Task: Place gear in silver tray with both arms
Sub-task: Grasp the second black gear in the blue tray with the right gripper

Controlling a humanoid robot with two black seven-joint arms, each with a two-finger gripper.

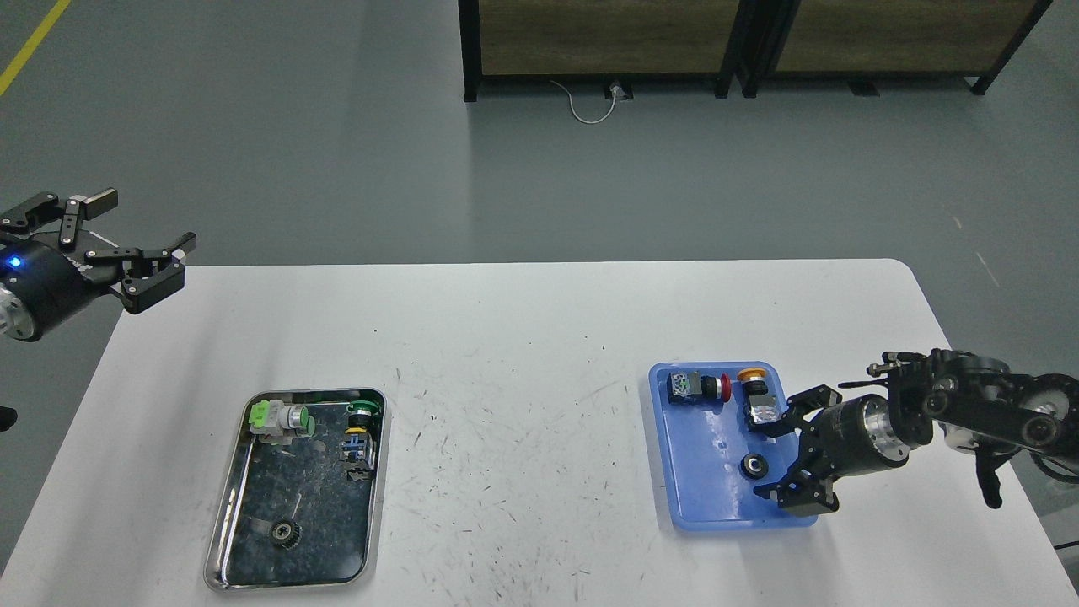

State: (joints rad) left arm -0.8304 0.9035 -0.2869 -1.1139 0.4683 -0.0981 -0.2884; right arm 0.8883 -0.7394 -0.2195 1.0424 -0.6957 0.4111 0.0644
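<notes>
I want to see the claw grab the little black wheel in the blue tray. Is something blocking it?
Nothing visible. The right claw is open just beside the black wheel in the blue tray, with only bare tray between them.

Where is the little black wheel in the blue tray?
In the head view, the little black wheel lies on the blue tray at the table's right side, just in front of the open fingertips of the right hand, below the orange-topped button.
</notes>
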